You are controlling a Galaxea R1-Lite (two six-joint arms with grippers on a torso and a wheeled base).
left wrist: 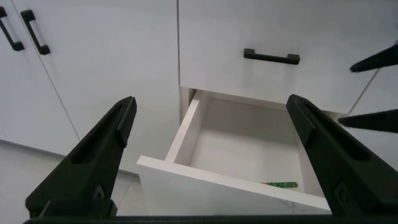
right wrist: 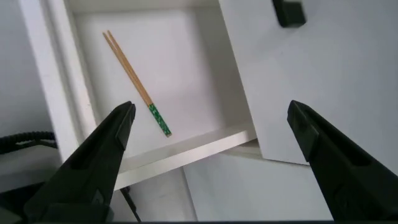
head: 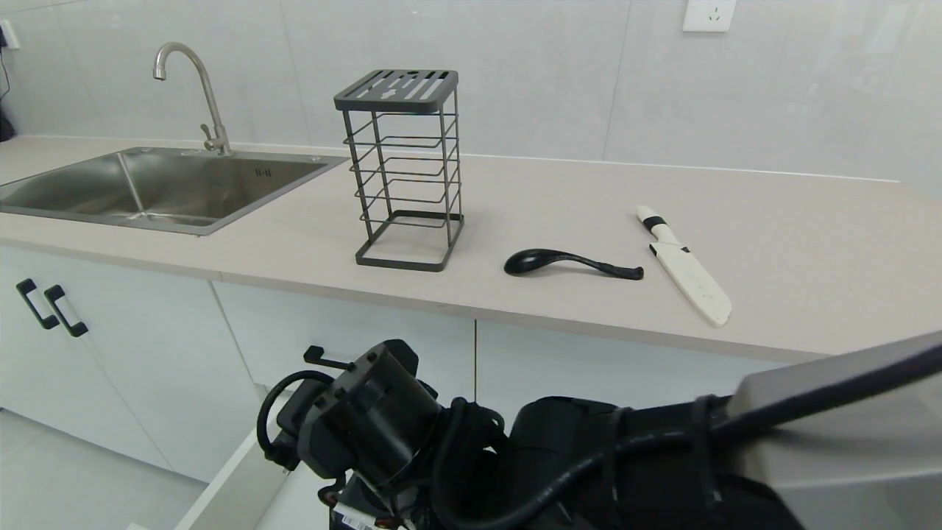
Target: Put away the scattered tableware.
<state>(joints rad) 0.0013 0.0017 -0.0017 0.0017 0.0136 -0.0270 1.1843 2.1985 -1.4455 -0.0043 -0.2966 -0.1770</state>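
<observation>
Left gripper first: fingers spread wide, nothing between them, held low in front of the cabinets and facing an open white drawer. Right gripper is just as wide and just as empty, looking down into that same drawer from above.

Inside, one pair of wooden chopsticks lies flat on the drawer floor. The two sticks touch along their length, and the green patterned ends point toward the drawer's right side wall. A closed drawer with a black handle sits just above the open one.

Up on the beige countertop, two pieces of tableware lie out. The black spoon lies with its bowl toward the wire rack and its handle toward the knife. The handle tip is just beside the knife, and I cannot tell whether they touch. The knife is white with a black band on its handle. Its handle points toward the back wall, and its blade tip is near the counter's front edge.

The dark wire rack stands upright, slotted top plate up, between the spoon and the steel sink. A curved faucet rises behind the sink, and a wall outlet sits high on the tiles above the knife. Both grippers are well below the counter, well apart from the spoon and knife.
</observation>
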